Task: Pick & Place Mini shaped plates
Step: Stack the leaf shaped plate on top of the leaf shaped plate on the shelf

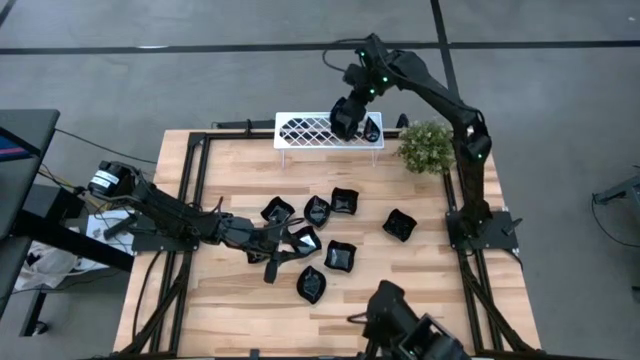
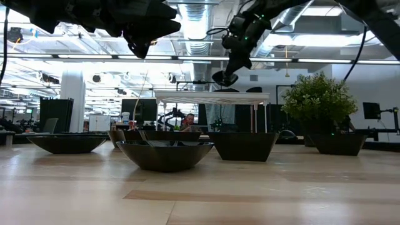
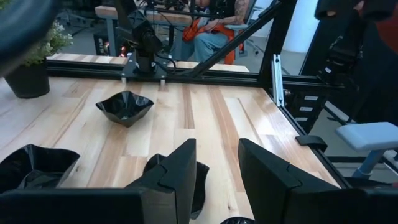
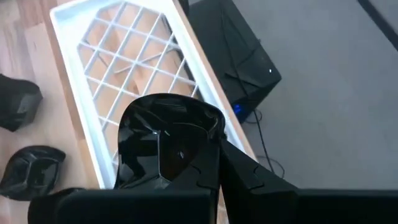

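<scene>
One black plate [image 4: 165, 152] held above white rack [image 4: 124, 81]

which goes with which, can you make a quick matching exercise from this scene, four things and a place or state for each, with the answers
Things:
1. right gripper
2. left gripper
3. white rack
4. potted plant

Places or states:
A. at the table's far edge, left of the plant
B. open, above the cluster of black plates mid-table
C. shut on a black plate, above the rack's right end
D. near the table's far right corner

Pairs: 1-C, 2-B, 3-A, 4-D
</scene>
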